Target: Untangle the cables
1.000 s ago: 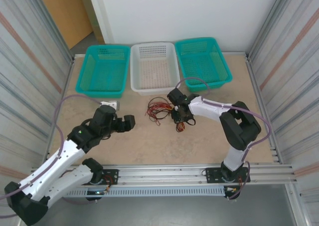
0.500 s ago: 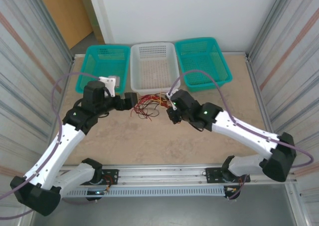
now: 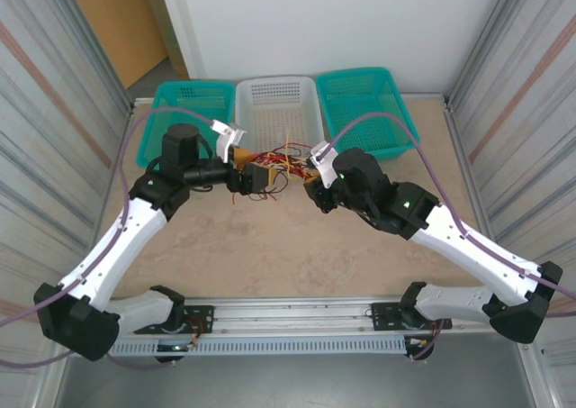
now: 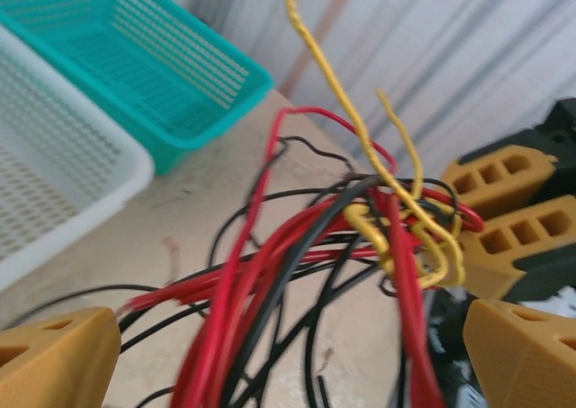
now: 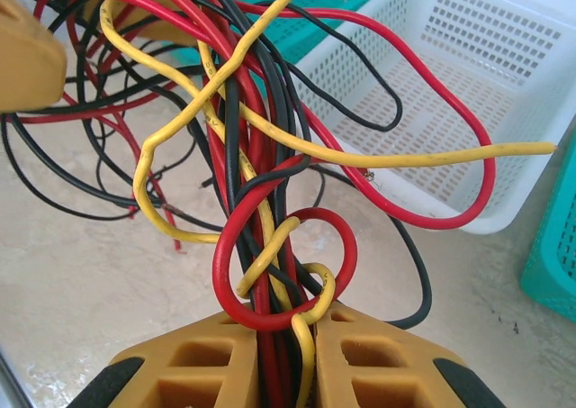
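Pinches the cables [image 5: 261,201] in the right gripper [image 5: 288,340], fingers pressed together on a stem of red, black and yellow strands that fans out just beyond the fingertips into loose loops. Leaves the left gripper [image 4: 288,372] with its fingers [image 4: 54,358] spread wide, red and black strands running through the gap between them and apparently not clamped. From above, finds the cables [image 3: 270,167] lifted clear of the table [image 3: 270,264], strung between the left gripper [image 3: 252,179] and the right gripper [image 3: 315,192]. Probably very light, limp along the long runs yet springy enough to hold a curl, with smooth insulation likely to slide through a slack pinch. Hardly fragile, though a hard tug would likely cinch the red ring and yellow hook just ahead of the right fingertips. Best taken, on this reading, one strand at a time near a free end, such as the yellow tip standing up beyond the left fingers, and not at the knot itself
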You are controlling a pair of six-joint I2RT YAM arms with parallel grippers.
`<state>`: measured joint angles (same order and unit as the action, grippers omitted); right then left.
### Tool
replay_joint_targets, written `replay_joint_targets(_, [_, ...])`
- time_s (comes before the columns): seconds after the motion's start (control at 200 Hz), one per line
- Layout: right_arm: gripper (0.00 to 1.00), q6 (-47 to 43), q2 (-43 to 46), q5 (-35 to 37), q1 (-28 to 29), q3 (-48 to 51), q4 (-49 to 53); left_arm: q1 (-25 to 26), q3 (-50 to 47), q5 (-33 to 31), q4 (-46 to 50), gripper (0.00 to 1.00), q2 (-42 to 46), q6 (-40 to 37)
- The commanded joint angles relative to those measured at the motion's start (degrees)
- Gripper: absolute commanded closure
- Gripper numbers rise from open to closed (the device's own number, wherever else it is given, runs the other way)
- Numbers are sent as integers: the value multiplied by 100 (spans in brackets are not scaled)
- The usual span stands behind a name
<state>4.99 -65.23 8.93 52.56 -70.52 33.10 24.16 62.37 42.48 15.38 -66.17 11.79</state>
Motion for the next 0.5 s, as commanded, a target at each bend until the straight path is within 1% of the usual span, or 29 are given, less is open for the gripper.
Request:
replay_joint_targets(0.0, [83,-202,6,-146,62,-205,-75,147,13,1005,-394,3,-20,-87])
replay_joint_targets(0.095, [82,-198,-32,-163,71,-173,-128,313,-77,1006,-448,14,5,-147])
replay_joint_targets(0.115, [82,-200,-33,-163,79,-174,-136,319,-111,1019,-492,18,12,-110])
replay_joint_targets(0.145, [82,-191,-46,-148,79,-165,-154,326,-178,1068,-639,28,32,-19])
replay_joint_targets(0.15, [82,-192,-48,-147,79,-164,-159,326,-205,1073,-653,28,33,-1])
replay_joint_targets(0.17, [82,-180,-44,-134,79,-159,-170,326,-266,1112,-768,34,36,71])
replay_joint_targets(0.175, [82,-173,-48,-131,79,-157,-176,326,-281,1122,-788,37,39,83])
replay_joint_targets(0.18, [82,-173,-41,-125,75,-152,-183,330,-292,1131,-807,37,41,94])
replay_joint_targets(0.235, [81,-157,-4,-94,79,-120,-249,327,-384,1163,-895,58,67,165])
replay_joint_targets(0.266, [80,-144,18,-101,79,-107,-268,326,-436,1166,-919,68,78,176])
replay_joint_targets(0.371, [79,-80,88,-152,77,-103,-296,328,-562,1072,-923,94,86,194])
replay_joint_targets(0.411, [79,-48,108,-172,79,-111,-297,334,-597,1017,-930,100,78,208])
replay_joint_targets(0.496, [77,38,125,-152,74,-121,-270,353,-709,768,-1071,100,105,363])
